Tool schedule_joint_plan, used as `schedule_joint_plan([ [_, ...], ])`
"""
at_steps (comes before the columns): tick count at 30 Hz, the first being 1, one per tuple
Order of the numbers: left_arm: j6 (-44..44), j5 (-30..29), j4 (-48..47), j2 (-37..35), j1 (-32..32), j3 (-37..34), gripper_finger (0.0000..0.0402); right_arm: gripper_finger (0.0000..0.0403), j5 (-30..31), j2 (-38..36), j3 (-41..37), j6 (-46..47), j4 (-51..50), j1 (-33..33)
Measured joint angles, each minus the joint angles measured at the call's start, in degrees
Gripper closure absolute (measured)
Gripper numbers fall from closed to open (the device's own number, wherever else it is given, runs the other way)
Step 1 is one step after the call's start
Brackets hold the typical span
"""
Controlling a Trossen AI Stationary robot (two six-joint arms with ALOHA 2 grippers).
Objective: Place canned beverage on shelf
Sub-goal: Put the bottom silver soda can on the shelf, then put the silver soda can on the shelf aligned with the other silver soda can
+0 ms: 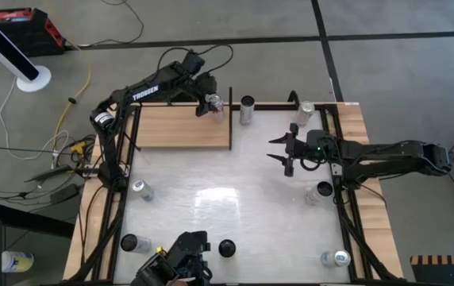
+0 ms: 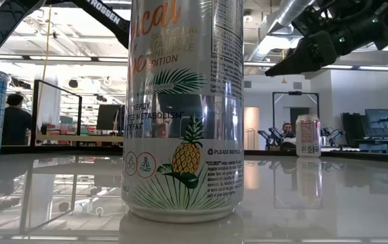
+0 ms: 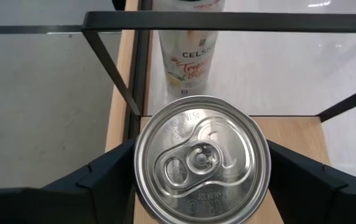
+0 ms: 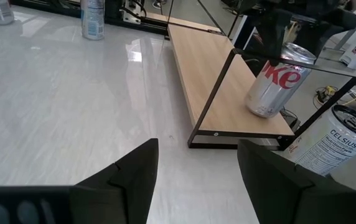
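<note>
The shelf (image 1: 181, 125) is a pale wood board with a thin black frame, at the table's far left; it also shows in the right wrist view (image 4: 221, 93). My left gripper (image 1: 213, 103) is over the shelf's far right corner, opening around a silver Coke can (image 4: 272, 87). The can's top (image 3: 201, 165) faces the left wrist camera. My right gripper (image 1: 282, 151) is open and empty above the table's middle right, its fingers (image 4: 134, 180) pointing toward the shelf. My left gripper has the can's upper side wall (image 3: 142, 177) between its two fingers (image 3: 106, 174), one on each side. The fingers come from above, pointing down (image 4: 277, 28). The can is tilted, its bottom (image 4: 260, 111) at the shelf board; whether it touches, I cannot tell.
A Celsius can (image 1: 247, 108) stands on the table just right of the shelf's black end frame (image 4: 228, 68). Another can (image 1: 305, 113) stands at the far right. Several more cans (image 1: 142, 189) (image 1: 314, 191) (image 1: 226, 248) stand along the table's left, right and near sides.
</note>
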Motion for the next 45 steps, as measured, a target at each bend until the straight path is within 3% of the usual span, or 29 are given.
schedule_joint_plan([
  [12,-0.2,-0.4,-0.3,0.0,-1.3,0.0,0.0102,0.0159,0.0,0.0,0.0,0.0,0.0,0.0],
  [19,0.5,-5.6,0.0,-0.1,-2.7,0.0,0.0101,0.0159,0.0,0.0,0.0,0.0,0.0,0.0],
  [28,0.1,-6.0,0.3,-0.1,-2.7,0.0,0.0071,0.0159,0.0,0.0,0.0,0.2,0.0,0.0],
  [36,0.1,-6.0,0.2,-0.1,-2.6,0.1,0.0069,0.0159,0.0,0.0,0.0,0.1,-0.1,0.0],
  [45,0.3,-6.8,-4.4,-0.1,-3.0,5.9,0.0068,0.0159,0.0,0.0,0.0,0.0,-0.5,0.0],
])
